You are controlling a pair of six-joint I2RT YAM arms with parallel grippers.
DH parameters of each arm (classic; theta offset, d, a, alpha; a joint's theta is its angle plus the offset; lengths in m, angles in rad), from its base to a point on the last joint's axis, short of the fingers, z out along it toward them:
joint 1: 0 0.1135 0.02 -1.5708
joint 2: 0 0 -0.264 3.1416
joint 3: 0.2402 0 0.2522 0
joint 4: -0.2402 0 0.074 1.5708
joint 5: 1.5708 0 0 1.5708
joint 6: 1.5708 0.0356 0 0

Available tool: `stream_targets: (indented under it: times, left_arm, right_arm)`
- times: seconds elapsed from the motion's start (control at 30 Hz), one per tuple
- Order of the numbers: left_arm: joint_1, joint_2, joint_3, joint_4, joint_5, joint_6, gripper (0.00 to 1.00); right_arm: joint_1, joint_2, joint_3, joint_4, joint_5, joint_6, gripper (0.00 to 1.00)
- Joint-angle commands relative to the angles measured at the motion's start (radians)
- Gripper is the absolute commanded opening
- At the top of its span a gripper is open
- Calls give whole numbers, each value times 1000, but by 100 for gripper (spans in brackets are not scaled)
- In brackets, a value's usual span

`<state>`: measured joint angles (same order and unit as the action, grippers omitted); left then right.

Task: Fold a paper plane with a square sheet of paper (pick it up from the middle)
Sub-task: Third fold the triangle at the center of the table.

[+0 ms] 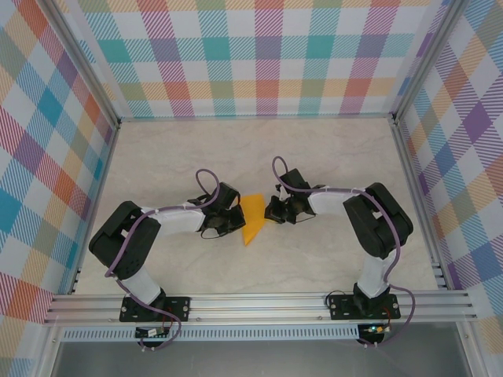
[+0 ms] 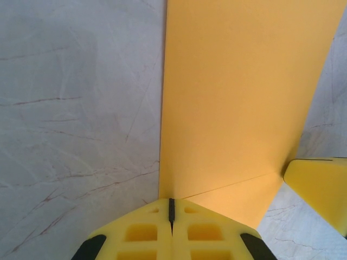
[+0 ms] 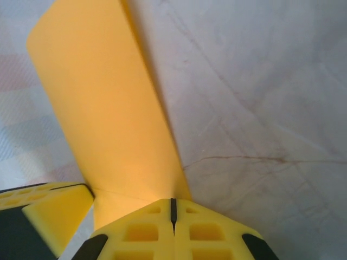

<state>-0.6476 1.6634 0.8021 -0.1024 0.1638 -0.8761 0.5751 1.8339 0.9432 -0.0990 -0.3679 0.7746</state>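
L tool [image 1: 238, 217] & R tool [image 1: 269, 210] each clamped shut on opp. edges of folded orange paper [image 1: 253, 221].

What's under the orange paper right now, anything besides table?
The marbled table shows beside the orange paper; what lies beneath it is covered. The left gripper and right gripper, both shut, meet its edge.

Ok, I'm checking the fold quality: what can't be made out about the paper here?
- Left wrist: the orange paper runs off the top edge, so its far end is cut off.
- Both wrist views: whether the shut left gripper and right gripper pinch it or only press it. Their own fingers cover the contact.
- Top view: creases too small to read.
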Motion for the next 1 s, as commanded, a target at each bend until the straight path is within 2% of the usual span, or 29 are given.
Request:
stream_targets:
  times: [0.0, 0.13, 0.3, 0.47, 0.6, 0.77, 0.97]
  left_arm:
    - [-7, 38, -24, -118, -46, 15, 0]
    - [-7, 39, -22, -117, -46, 15, 0]
    - [-8, 40, -19, -115, -46, 15, 0]
    - [-10, 42, -17, -115, -49, 12, 0]
    - [-11, 42, -18, -114, -50, 10, 0]
    - [-11, 42, -13, -120, -55, 9, 0]
    - [-10, 39, -6, -127, -56, 9, 0]
  right_arm:
    - [-9, 26, 12, -54, 75, 9, 0]
    - [-11, 1, 37, -111, 126, 9, 0]
    - [-6, -130, 12, -109, 172, 0, 0]
    - [34, -200, -67, 0, -14, 0, 0]
    - [91, -220, -159, 136, -152, 80, 0]
    - [155, -231, -205, 238, -161, 147, 0]
    - [180, -160, -199, 291, -168, 179, 0]
